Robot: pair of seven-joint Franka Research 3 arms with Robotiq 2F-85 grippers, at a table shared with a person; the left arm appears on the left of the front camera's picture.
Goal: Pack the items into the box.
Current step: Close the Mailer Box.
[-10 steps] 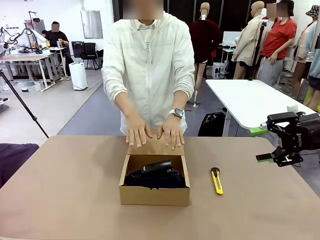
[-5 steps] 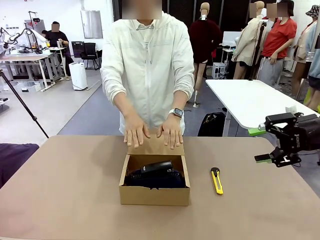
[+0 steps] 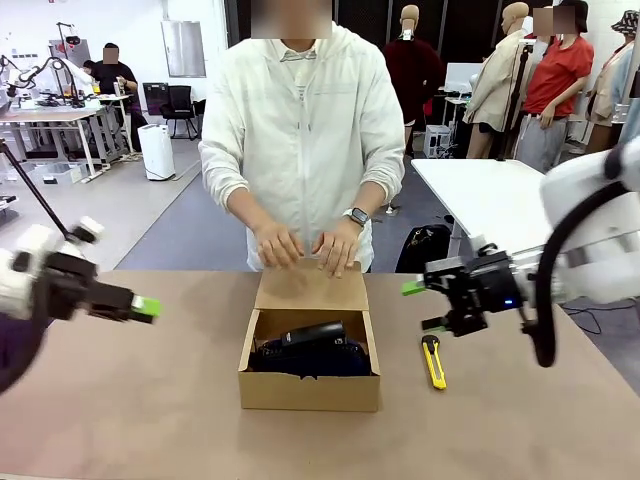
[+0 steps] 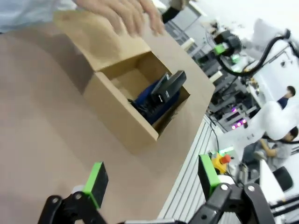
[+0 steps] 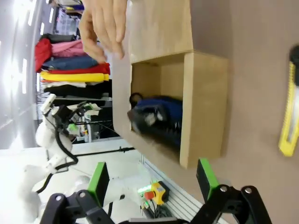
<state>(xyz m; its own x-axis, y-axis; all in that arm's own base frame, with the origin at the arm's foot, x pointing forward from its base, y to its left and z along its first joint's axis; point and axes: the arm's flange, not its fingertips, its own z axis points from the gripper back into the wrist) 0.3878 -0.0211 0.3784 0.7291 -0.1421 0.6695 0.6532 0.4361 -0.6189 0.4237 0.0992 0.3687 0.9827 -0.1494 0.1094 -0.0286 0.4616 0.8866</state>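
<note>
Left gripper (image 3: 143, 308): its green-padded fingers (image 4: 96, 179) were seen spread wide apart with nothing between them. It was held above the table (image 3: 150, 400) near the left edge, pointed toward the box (image 3: 310, 390).

Right gripper (image 3: 423, 305): the jaws were likewise held wide apart and empty. It was hung over the right half of the table, just beside the box and above the far end of the utility knife (image 3: 433, 361).

Box: the brown carton was set midway between the left and right edges, with its lid flap (image 3: 310, 288) folded back toward the far edge.

Pouch (image 3: 310, 360): the dark navy fabric was seen lying inside the box, across its floor.

Stapler (image 3: 312, 333): the black stapler was laid on top of the pouch, inside the box.

Person: one hand (image 3: 277, 245) and the other hand (image 3: 335, 247) were held close together at the far end of the lid flap.

Utility knife: it was laid flat on the table on the box's right side, apart from it.
</note>
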